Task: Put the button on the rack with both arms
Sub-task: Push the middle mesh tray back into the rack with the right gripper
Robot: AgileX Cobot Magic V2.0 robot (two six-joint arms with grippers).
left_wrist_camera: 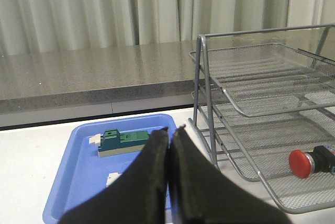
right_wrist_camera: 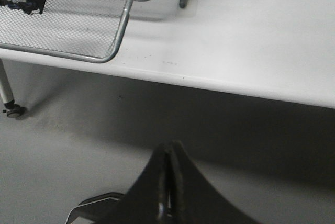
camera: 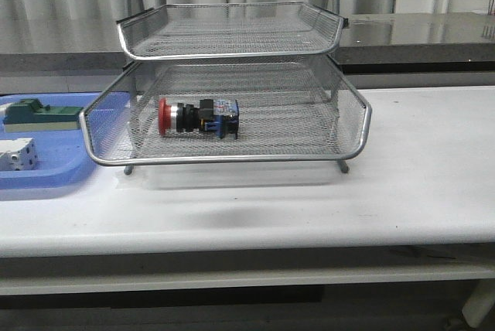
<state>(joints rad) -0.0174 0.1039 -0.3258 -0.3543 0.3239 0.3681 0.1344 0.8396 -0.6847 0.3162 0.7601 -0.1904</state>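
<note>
White table (camera: 418, 192) surface lies nearest in the front view, bearing the rack (camera: 232, 157). On the rack's pulled-out lower tray, the button (camera: 197, 117) lies on its side, red head toward the blue tray (camera: 46, 172) at left. Left gripper (left_wrist_camera: 171, 132): jaws pressed together, empty, above the blue tray. Right gripper (right_wrist_camera: 168, 153): jaws clenched, empty, off the table edge over the floor.
</note>
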